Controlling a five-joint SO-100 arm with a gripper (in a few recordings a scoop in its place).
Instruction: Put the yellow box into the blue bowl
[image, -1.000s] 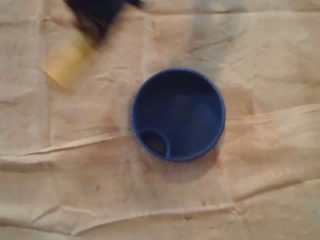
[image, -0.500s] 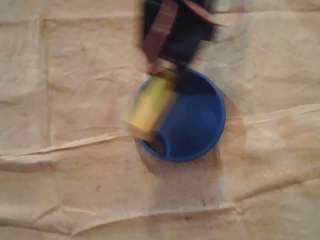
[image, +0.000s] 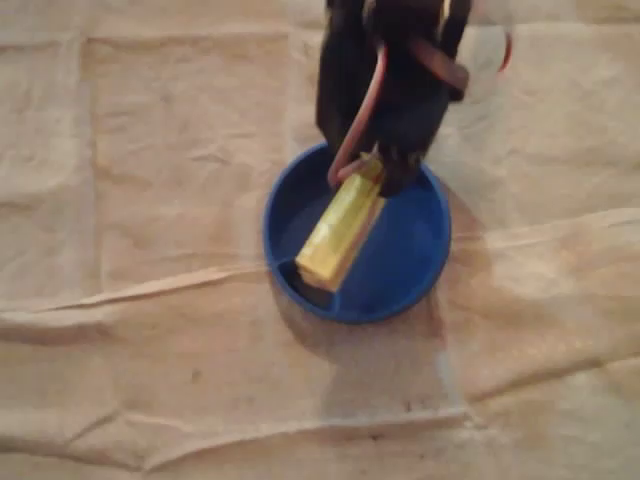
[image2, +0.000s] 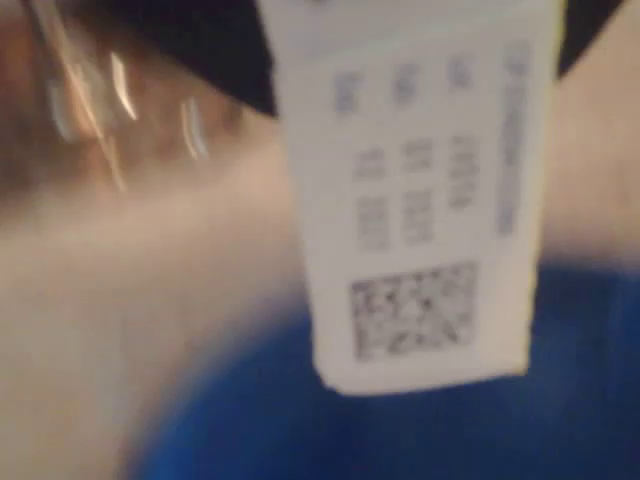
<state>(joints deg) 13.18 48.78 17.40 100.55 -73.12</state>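
The gripper (image: 380, 170) is clamped on the upper end of the yellow box (image: 340, 232). The box slants down inside the blue bowl's (image: 428, 262) outline, its lower end near the lower-left rim. The dark arm hides the bowl's far rim, and creased beige cloth (image: 150, 350) surrounds it.

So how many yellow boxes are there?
1. The long yellow box is tilted over the round blue bowl, its upper end held in the black gripper. The wrist view shows its white label. None seem hidden.
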